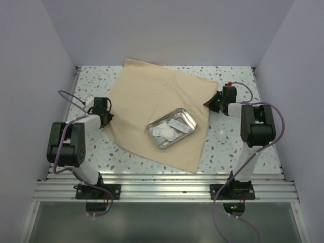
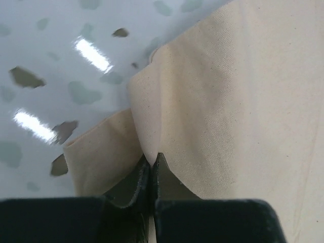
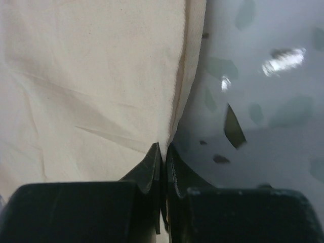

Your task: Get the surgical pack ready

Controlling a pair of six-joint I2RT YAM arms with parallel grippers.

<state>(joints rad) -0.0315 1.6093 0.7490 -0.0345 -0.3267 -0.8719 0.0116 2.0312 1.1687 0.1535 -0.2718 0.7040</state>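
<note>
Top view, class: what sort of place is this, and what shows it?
Probably a robot test booth: plain walls around a speckled table, two arms bolted to a metal rail, a steel tray on beige cloth.

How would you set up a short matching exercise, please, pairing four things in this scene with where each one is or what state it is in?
Things:
1. beige cloth
2. steel tray
3. gauze packets
4. right gripper

Places or states:
a. lying inside the tray
b. shut on the right edge of the cloth
c. spread over the speckled table
d. resting on the cloth

Pairs: 1-c, 2-d, 3-a, 4-b
</note>
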